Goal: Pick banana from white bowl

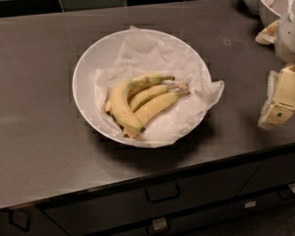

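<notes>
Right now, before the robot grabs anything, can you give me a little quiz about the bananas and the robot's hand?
1. True or false: the thickest banana lies outside the white bowl.
2. How many bananas lie in the bowl altogether? A) two B) four C) six
3. Fill in: the gripper hangs near the picture's ____ edge, apart from the bowl.

Key: 1 false, it lies inside on the paper liner; 2 B; 3 right.
</notes>
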`<action>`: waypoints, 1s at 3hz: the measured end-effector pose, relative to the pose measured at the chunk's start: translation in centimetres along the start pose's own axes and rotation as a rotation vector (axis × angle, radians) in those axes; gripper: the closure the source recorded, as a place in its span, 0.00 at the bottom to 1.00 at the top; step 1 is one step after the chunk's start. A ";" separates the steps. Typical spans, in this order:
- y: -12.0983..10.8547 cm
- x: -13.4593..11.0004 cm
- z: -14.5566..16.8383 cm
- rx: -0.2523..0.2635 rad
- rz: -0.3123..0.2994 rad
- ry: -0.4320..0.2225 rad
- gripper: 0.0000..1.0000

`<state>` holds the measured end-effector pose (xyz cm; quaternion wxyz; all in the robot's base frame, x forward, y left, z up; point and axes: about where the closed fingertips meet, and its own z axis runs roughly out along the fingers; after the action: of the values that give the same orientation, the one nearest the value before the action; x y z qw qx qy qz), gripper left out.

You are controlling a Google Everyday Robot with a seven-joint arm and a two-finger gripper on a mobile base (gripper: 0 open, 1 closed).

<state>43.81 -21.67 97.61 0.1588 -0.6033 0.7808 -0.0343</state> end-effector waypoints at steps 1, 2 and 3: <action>0.0 0.0 0.0 0.000 -0.001 0.000 0.00; 0.2 -1.3 0.2 -0.004 -0.034 -0.012 0.00; 0.7 -4.2 1.0 -0.035 -0.118 -0.045 0.00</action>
<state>44.39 -17.31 97.37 0.1635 -0.6518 0.7404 -0.0162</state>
